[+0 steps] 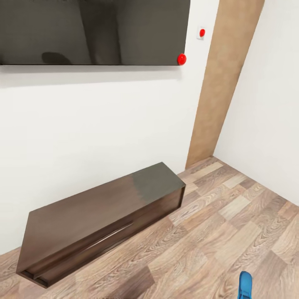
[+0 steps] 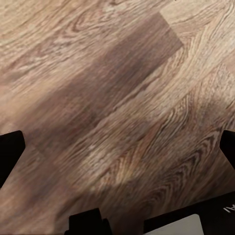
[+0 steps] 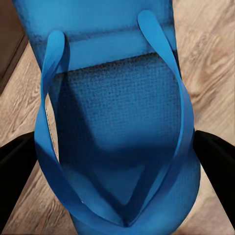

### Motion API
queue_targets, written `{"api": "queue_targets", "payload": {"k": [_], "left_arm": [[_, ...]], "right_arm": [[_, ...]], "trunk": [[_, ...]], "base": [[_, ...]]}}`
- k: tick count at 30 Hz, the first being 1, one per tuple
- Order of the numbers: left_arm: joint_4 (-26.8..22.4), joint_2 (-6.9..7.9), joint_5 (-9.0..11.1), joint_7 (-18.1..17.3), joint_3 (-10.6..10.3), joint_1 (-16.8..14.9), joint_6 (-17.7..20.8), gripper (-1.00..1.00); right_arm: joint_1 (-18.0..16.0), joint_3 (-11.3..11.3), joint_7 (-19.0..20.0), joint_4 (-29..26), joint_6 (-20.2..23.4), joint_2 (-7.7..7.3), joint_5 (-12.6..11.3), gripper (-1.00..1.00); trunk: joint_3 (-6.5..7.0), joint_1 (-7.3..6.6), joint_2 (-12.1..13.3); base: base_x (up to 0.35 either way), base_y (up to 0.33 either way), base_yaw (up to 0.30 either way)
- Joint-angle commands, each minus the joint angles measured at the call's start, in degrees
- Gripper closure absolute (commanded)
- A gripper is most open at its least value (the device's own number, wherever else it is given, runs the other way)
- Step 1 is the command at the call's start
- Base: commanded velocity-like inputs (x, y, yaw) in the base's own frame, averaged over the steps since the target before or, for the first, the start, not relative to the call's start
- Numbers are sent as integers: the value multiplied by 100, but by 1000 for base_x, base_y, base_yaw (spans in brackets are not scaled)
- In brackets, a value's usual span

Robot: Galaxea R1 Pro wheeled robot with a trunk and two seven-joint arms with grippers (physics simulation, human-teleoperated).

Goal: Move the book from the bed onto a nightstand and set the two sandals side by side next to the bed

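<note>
- White walls and a wood-plank floor (image 1: 232,216) appear in the head view. A long low dark cabinet (image 1: 99,220) stands against the wall, under a dark screen (image 1: 91,31). A brown door (image 1: 226,79) is in the corner. At the bottom edge of this view, the tip of a blue sandal (image 1: 245,285) is visible above the floor.
- Left wrist view: the left gripper (image 2: 117,147) looks down on bare planks. Its two dark fingertips (image 2: 10,149) are at opposite edges of the picture, so the jaws stand wide apart with nothing between them.
- Right wrist view: the right gripper (image 3: 117,161) has the sandal (image 3: 117,122) between its dark fingers (image 3: 17,166), one on each side of the sole. The thin straps meet down on the sole. The fingers seem to press the edges, so I judge the jaws are clamped on it.
- My judgement is that the robot is carrying this sandal to the bed. To do it well, keep the grip firm while the base turns, and lower the sandal flat on the floor beside the bed, leaving room for its pair.
</note>
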Motion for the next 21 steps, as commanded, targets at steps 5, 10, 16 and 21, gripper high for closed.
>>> {"api": "queue_targets", "payload": {"k": [5, 10, 16, 21], "left_arm": [[5, -11, -32, -38, 33, -4, -21, -100], [5, -14, -32, -38, 33, -2, -22, -100], [5, -15, -32, -38, 32, -6, -22, -100], [5, -15, -32, -38, 25, -4, -22, -100]], "right_arm": [[-1, 0, 31, 6, -1, -3, -41, 100], [-4, 0, 31, 9, -2, -3, -41, 100], [-3, 0, 30, 9, -5, -3, -41, 100], [-1, 0, 30, 10, -5, -3, -41, 100]], "trunk": [[-5, -1, -2], [-5, -1, -2], [-5, -1, -2], [-5, -1, -2]], "base": [[0, 0, 254], [0, 0, 254], [0, 0, 254], [0, 0, 255]]}}
